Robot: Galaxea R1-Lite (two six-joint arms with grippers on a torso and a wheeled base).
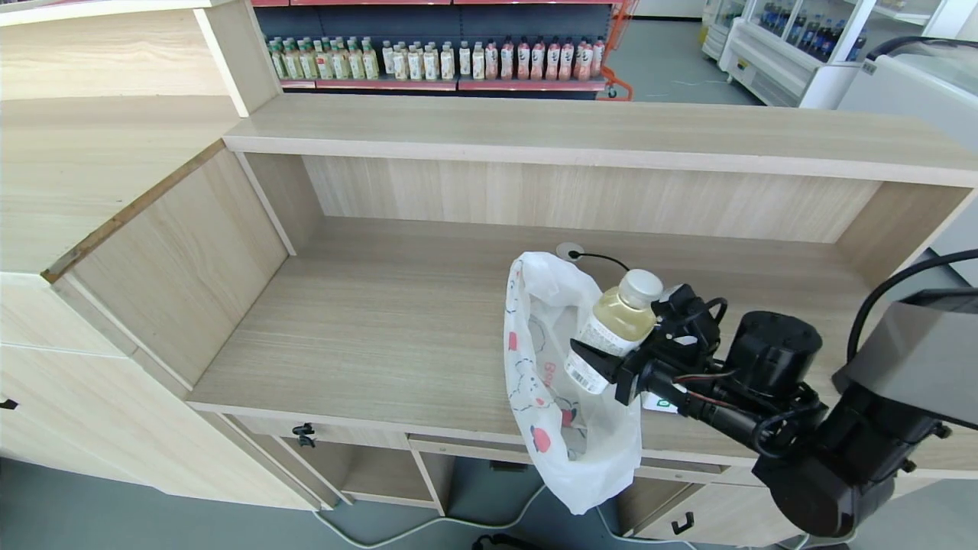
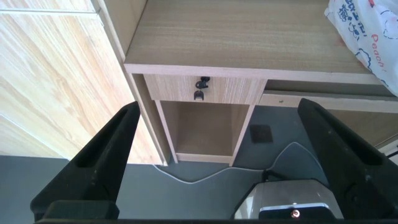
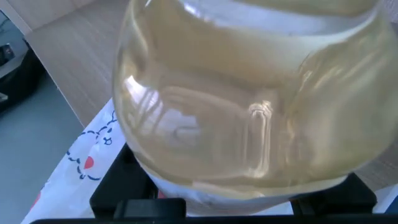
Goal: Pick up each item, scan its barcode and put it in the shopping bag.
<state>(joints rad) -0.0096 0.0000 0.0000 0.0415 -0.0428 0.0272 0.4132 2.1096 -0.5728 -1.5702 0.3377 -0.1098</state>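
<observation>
**Head view.** We list the right gripper (image 1: 611, 357), clamped on a tilted bottle (image 1: 617, 325) of pale drink with a white cap. The bottle's lower end is at the open mouth of the shopping bag (image 1: 535, 382). The bag sits at the front edge of the wooden counter (image 1: 367, 321) and droops over it.

**Left wrist view.** We list the left gripper (image 2: 217, 118), jaws spread wide, facing a keyed drawer (image 2: 201, 90) under the counter. A corner of the bag lies on the counter above.

**Right wrist view.** We list the bottle close up between dark fingers (image 3: 134, 190), with the bag's printed plastic just beyond.
</observation>
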